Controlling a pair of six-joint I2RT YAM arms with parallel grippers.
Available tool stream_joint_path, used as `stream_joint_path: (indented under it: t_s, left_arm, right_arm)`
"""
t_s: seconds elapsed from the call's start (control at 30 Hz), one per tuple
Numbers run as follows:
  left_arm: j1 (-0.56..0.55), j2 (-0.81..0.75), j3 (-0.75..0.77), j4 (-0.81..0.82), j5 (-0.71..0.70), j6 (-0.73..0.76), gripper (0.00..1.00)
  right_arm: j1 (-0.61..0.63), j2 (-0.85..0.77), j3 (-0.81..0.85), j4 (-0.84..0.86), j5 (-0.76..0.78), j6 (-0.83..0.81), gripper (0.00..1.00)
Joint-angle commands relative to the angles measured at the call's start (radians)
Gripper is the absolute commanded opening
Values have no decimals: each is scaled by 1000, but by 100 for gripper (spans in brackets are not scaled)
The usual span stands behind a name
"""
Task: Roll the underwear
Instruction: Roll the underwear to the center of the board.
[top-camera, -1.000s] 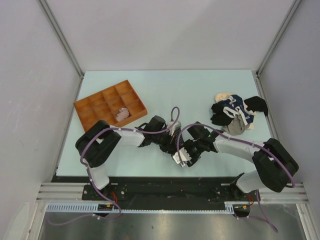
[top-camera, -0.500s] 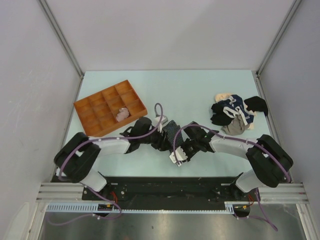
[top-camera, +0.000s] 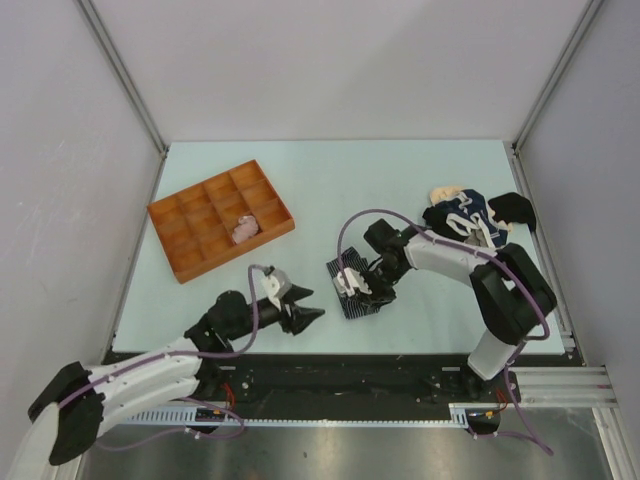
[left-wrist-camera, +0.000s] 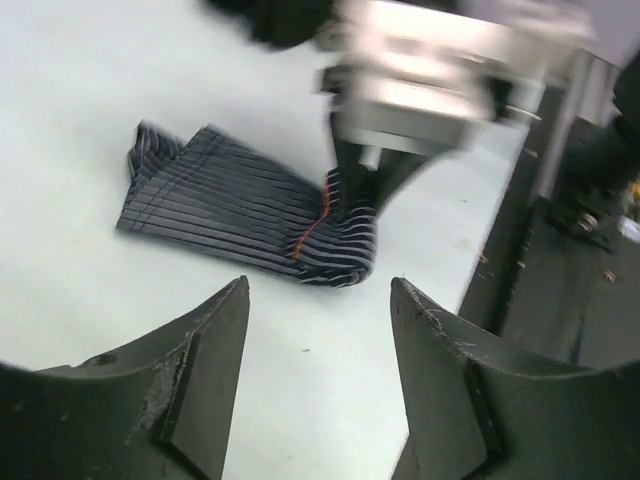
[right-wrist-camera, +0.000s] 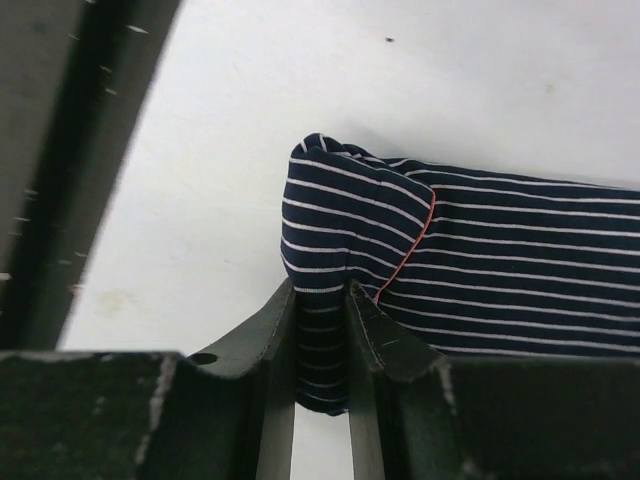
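The left gripper (top-camera: 313, 302) has let go and drawn back: a second ago it was pressed together in the middle of the surface (top-camera: 400, 180), close against the right arm, and now its arm lies low toward the near left corner with the fingers spread and nothing between them. In the left wrist view that gripper (left-wrist-camera: 320, 380) hangs above bare surface just short of the cloth, touching nothing. The navy striped underwear (top-camera: 350, 292), which the two arms mostly hid before, now lies in the open near the middle of the surface, toward the near edge, partly folded into a flat band. The right gripper (top-camera: 368, 290) has shifted slightly toward the far side and has narrowed; in the right wrist view it (right-wrist-camera: 322, 340) pinches a raised fold at one end of the striped underwear (right-wrist-camera: 480, 260), the fingers close together with cloth bunched between them. The left wrist view shows the same pinch (left-wrist-camera: 352, 188) on the folded end, beside a thin orange seam. The pile of underwear (top-camera: 470, 215) at the far right and the pale pink piece (top-camera: 243, 229) in a compartment along the near-right side of the orange tray (top-camera: 165, 210) lie as they did.
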Motion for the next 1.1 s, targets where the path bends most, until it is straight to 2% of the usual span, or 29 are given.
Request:
stream_joint_path:
  t_s: [0.0,0.1,0.3,0.47,0.7,1.07]
  left_arm:
    - [-178,-107,-57,106,-76,217,64]
    - [-256,-95,-37,66,-80,297,65]
    - [-373,108,86,-52,-107,420,66]
    - [-413,320,181,-89,-156,476,66]
    - [-423,529,317,-81,-169,506,66]
    - [-423,685,407,-101,-155,501,58]
  right_arm:
    - [-11,95,112,-298,-145,63,22]
    - [-22,163,155,-397,-194,51,22]
    - [-57,342,282,-615,-282,-29,22]
    - [-93,373,293,-575,-265,17,23]
    - [-96,396,293,-527,-242,72,23]
    - [-111,408,293,-521,-242,74,25]
